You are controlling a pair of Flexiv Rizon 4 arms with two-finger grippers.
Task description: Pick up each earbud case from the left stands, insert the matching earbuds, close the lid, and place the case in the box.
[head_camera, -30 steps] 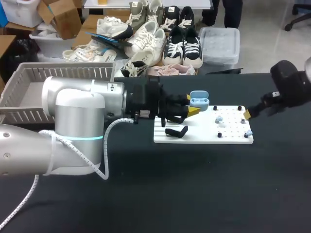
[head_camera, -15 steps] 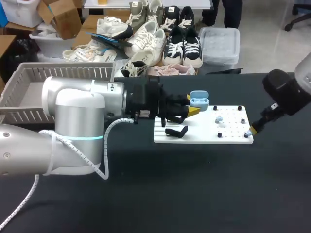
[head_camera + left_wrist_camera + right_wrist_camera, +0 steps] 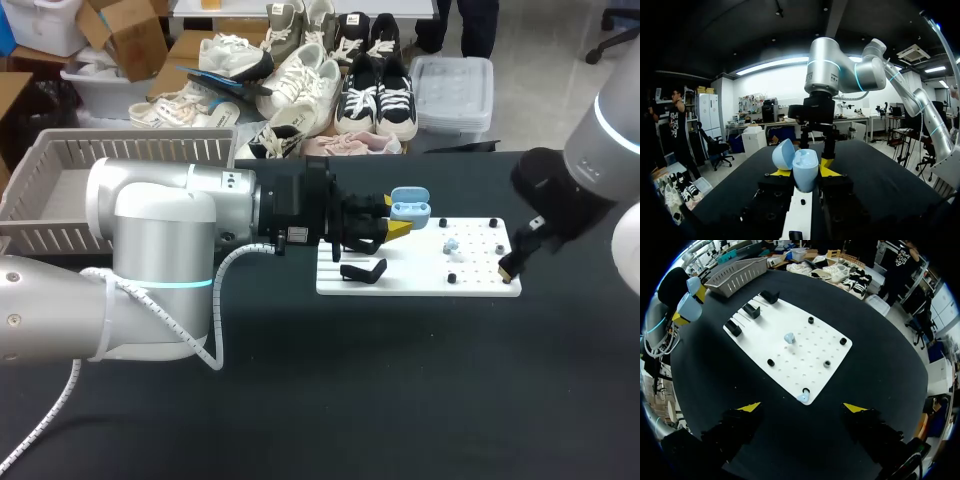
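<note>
A light blue earbud case (image 3: 410,208) with its lid up is held above the left part of the white board (image 3: 400,280), my left gripper (image 3: 398,226) shut on it. In the left wrist view the case (image 3: 805,171) sits between the yellow tips, its lid (image 3: 783,154) tilted back. One light blue earbud (image 3: 789,338) stands mid-board, also seen from above (image 3: 452,243). A second earbud (image 3: 803,397) sits at the board's near corner, just ahead of my open right gripper (image 3: 802,407), which hovers over the board's right end (image 3: 510,262).
Black stands (image 3: 751,310) line the board's left side, one (image 3: 362,271) near its front edge. Small black pegs (image 3: 810,319) dot the board. A grey slatted basket (image 3: 120,150) stands at the table's back left. Dark tabletop lies in front of the board.
My right arm has swung in from the right edge to the board's front right corner, over the earbud there. The left arm and case have not moved.
</note>
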